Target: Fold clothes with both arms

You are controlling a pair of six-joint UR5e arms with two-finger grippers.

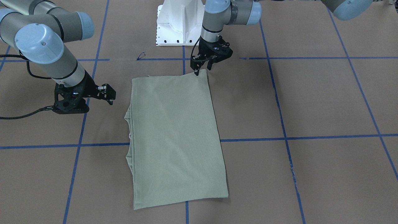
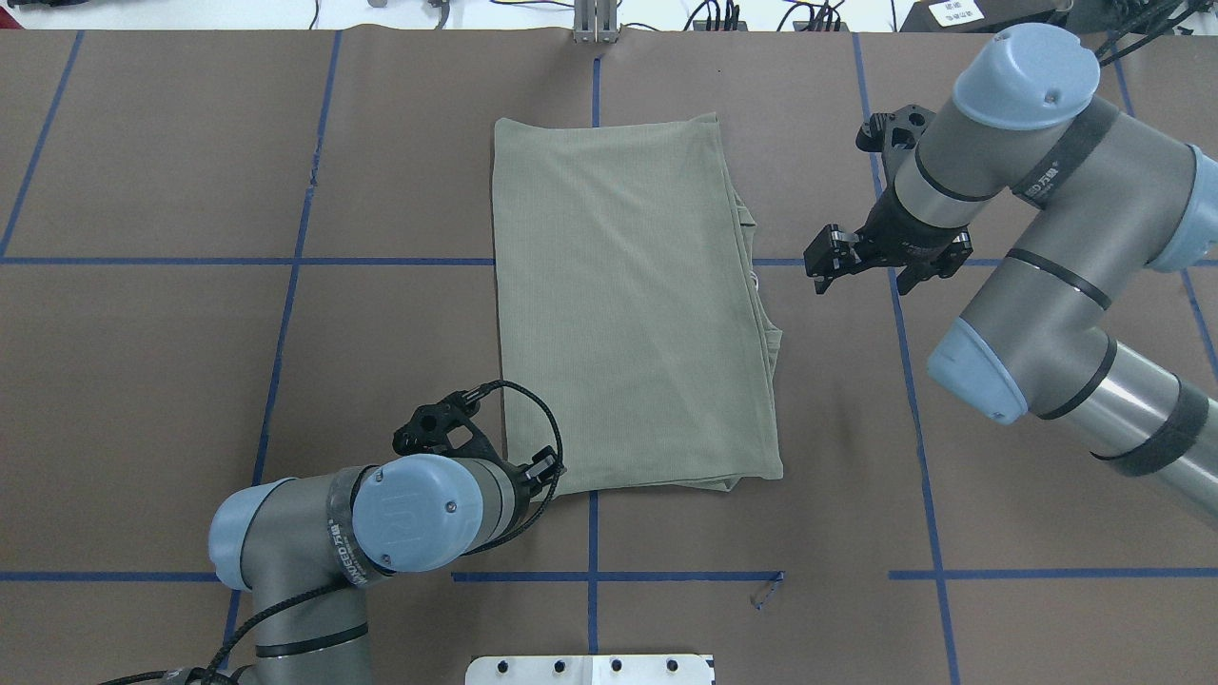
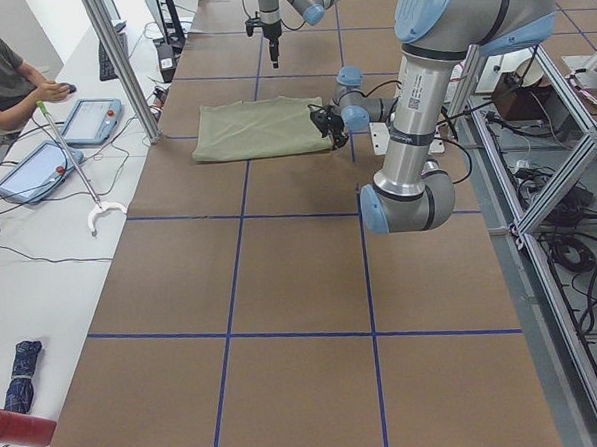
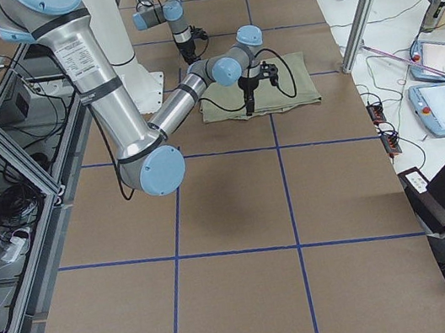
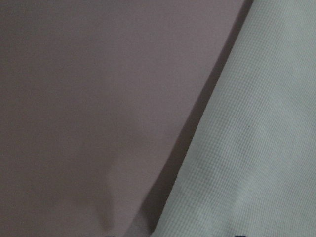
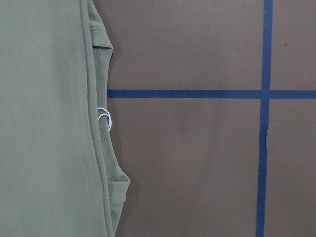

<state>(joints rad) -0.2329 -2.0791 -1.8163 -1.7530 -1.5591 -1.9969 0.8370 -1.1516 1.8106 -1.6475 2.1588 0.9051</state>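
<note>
Sage-green ribbed knit shirt lies folded flat on the brown paper-covered table. Black left gripper, jaws apart, is right at its robot-side corner; black right gripper hangs alongside, spread too.

Pale green shirt, folded to a long rectangle, flat on the brown table with its blue tape grid. Left gripper, fingers parted, points down with one fingertip touching the shirt's far right corner, near the white base. Right gripper, fingers parted, sits left of the shirt, apart from it.
</note>
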